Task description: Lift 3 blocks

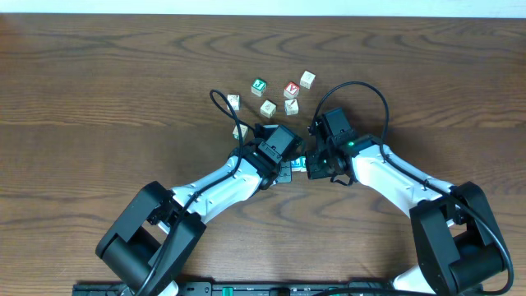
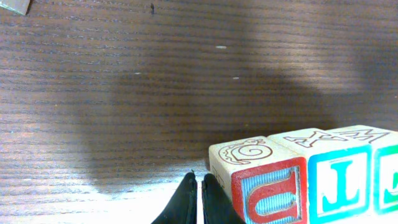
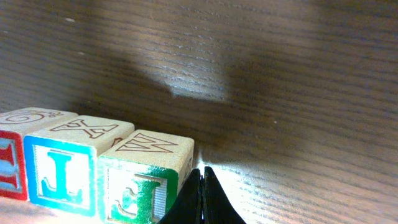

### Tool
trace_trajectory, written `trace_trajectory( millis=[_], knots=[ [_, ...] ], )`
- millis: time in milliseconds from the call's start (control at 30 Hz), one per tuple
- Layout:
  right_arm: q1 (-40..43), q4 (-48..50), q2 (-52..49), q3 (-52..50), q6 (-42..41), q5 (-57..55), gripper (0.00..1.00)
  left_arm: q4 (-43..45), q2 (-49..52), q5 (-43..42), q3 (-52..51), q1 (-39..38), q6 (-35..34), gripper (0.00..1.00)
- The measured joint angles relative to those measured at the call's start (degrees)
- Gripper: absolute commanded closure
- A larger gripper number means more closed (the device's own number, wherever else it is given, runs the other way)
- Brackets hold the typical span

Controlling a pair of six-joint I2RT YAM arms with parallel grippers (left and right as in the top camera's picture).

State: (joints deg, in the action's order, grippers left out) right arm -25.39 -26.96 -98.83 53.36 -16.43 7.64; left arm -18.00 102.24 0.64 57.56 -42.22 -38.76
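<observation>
Wooden blocks (image 2: 311,186) in row, closed fingers (image 2: 185,202) flanking

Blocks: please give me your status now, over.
Left pincer shut, at red block. Right pincer shut, at green block. Blue block between, row of three. Spare cubes apart, not in the way.

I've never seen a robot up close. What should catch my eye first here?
A row of three letter cubes side by side: the red-faced cube, the blue-faced cube and the green-faced cube. The shut left gripper sits at the red end and the shut right gripper at the green end. Farther out, loose cubes lie scattered on the dark wooden table.
</observation>
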Motion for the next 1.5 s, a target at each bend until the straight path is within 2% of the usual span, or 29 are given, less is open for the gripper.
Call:
trace_trajectory(
  millis=[233,1500],
  knots=[
    [0.00,-3.23,0.28,2.36,0.13,-0.72,0.99,0.24,-0.63,0.00,0.00,0.00,-0.02,0.92],
    [0.00,-5.44,4.24,3.17,0.33,-1.29,0.99,0.13,-4.20,1.27,0.00,0.00,1.31,0.93]
  ],
)
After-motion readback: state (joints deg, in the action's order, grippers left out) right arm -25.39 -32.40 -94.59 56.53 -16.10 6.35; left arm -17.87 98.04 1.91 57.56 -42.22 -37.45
